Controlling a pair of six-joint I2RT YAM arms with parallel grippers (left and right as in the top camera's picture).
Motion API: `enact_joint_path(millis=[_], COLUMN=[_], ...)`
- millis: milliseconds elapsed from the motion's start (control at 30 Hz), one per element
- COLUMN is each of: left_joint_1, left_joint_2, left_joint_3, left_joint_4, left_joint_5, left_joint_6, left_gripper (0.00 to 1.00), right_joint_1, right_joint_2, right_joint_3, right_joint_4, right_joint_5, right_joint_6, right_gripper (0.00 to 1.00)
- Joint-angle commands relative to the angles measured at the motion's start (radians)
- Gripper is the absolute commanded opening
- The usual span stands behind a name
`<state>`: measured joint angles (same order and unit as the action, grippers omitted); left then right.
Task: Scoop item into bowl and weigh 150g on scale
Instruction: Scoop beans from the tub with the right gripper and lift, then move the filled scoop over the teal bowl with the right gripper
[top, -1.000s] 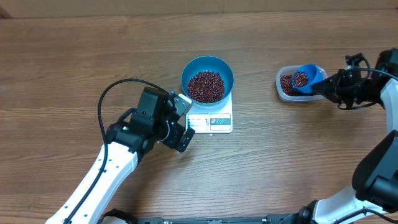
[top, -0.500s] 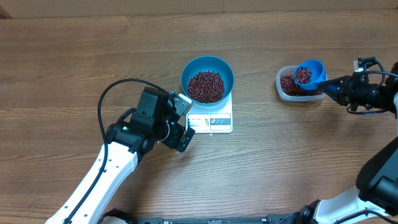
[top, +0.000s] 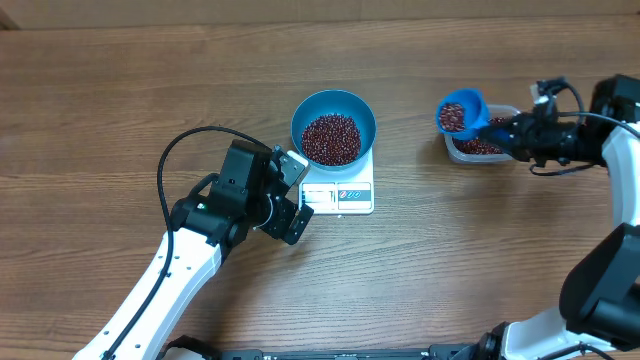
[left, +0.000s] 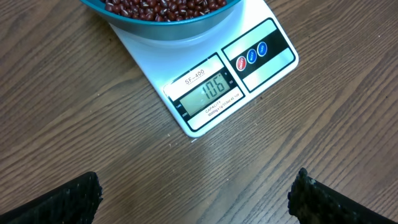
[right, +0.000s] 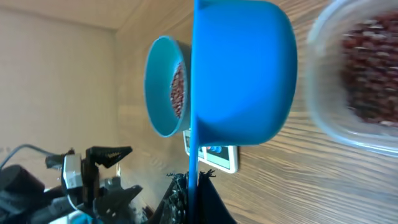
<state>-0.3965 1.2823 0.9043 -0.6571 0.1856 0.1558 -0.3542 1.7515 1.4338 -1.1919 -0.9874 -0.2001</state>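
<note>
Pinching the blue scoop (top: 479, 106) by its handle in the right pincer (top: 508, 129), tiny dark red-brown beans (top: 453, 117) loaded just ahead of its fingertips, by the tub (top: 484, 148). Over at the left pincer (left: 196, 202): spread wide, glossy blue bowl (top: 334, 102) on white scale (top: 340, 195) directly ahead.

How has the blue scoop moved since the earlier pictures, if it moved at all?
Yes. The scoop moved left, from over the middle of the clear tub to its left edge, toward the bowl on the scale.
</note>
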Motion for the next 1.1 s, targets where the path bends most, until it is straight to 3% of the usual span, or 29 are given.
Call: enact_joint_path(millis=[0,600,1067], left_joint_1=[0.003,0.003,0.003], left_joint_2=[-0.001,-0.001,-0.001], left_joint_3=[0.024,0.024,0.024], left_joint_4=[0.003,0.003,0.003], left_joint_5=[-0.006,-0.006,-0.006], left_joint_6=[-0.014,-0.014,-0.014], left_gripper=[0.99,1.0,0.99], right_joint_1=[0.077,0.429,0.66], right_joint_2=[-0.046,-0.048,-0.048], right_joint_3=[0.076,0.254,0.256], right_joint_4=[0.005,-0.006,0.042], right_joint_5=[0.007,0.212,0.571], right_joint_6=[0.039,0.108,0.178], right_gripper=[0.04,0.04,0.04])
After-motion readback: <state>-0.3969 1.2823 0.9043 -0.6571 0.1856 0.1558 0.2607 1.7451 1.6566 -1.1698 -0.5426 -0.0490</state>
